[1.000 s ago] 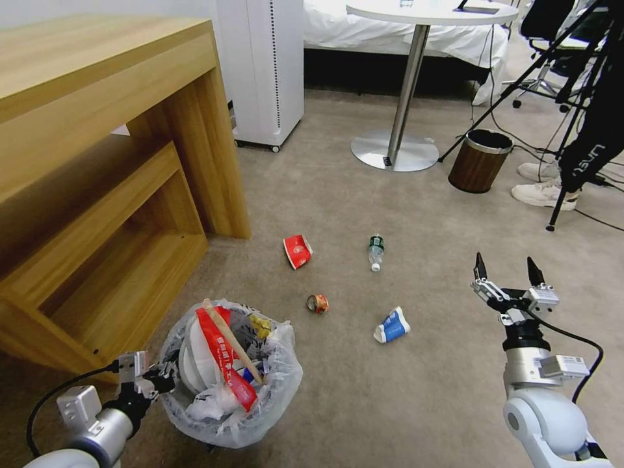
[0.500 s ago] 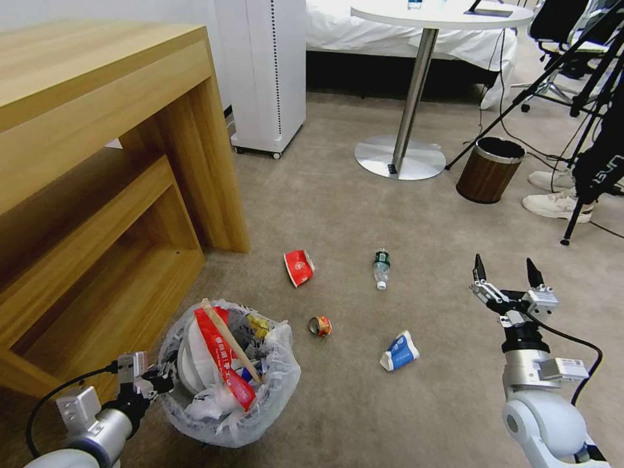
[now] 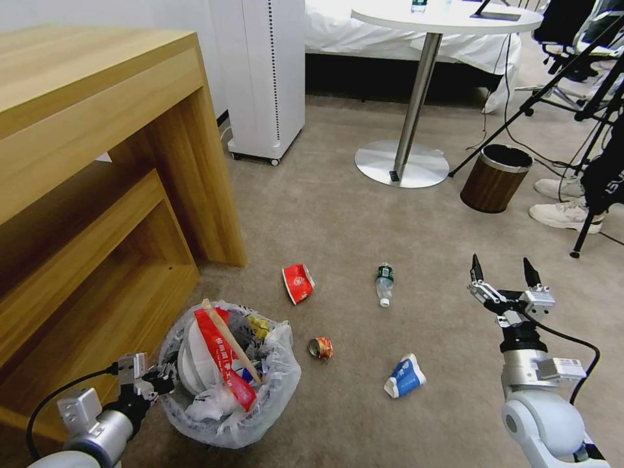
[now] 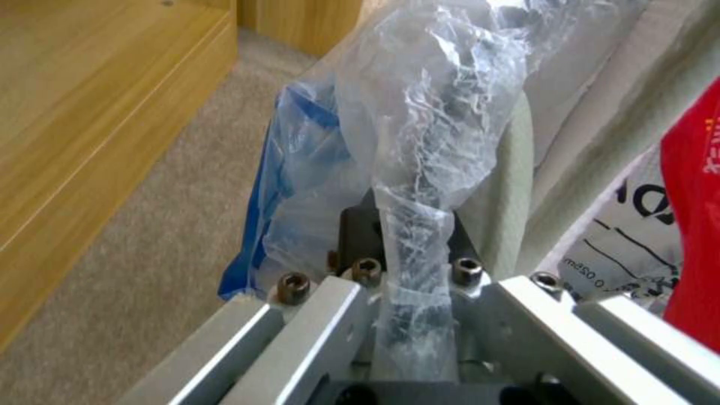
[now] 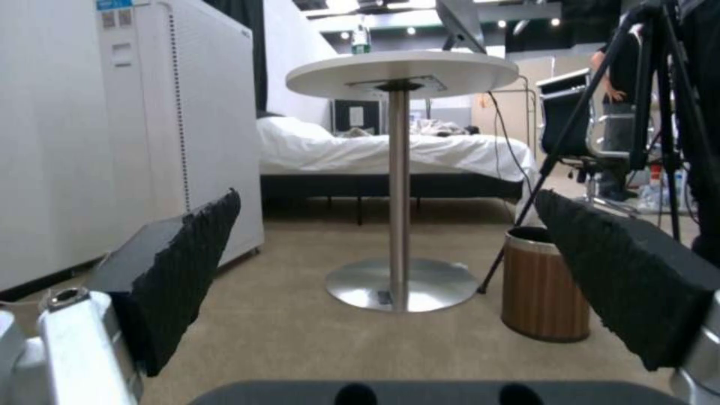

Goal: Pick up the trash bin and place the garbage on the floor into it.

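Left gripper (image 3: 158,379) pinches the bagged rim of the trash bin (image 3: 227,374) – carrying it, likely, to keep it near the litter. Right gripper (image 3: 505,279) hangs wide, empty, above carpet; cup (image 3: 298,283), bottle (image 3: 384,284) and carton (image 3: 403,377) lie between.

Your left tool (image 3: 162,378) tips hidden behind trash bin (image 3: 229,416) bag; bin's dark body barely visible; bottle (image 3: 384,284) label unreadable.

beige carpet (image 3: 364,214); wooden desk (image 3: 84,130); round white table (image 3: 448,16); bed (image 3: 364,32)
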